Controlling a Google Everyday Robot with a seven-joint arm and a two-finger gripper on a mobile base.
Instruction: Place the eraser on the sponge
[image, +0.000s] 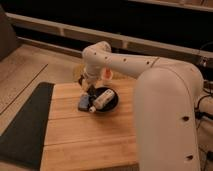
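Observation:
The sponge (83, 103) is a flat blue-grey pad lying on the wooden table (90, 137), just left of the black bowl (111, 104). My gripper (86, 87) points down at the end of the white arm. It hangs just behind the sponge's far edge and well above it. Nothing clearly shows in the gripper.
A white cylinder (102, 99) lies tilted in the black bowl. An orange item (107, 74) stands behind the arm at the table's back. A dark mat (22, 125) covers the floor left of the table. The bulky white arm (170, 110) fills the right side.

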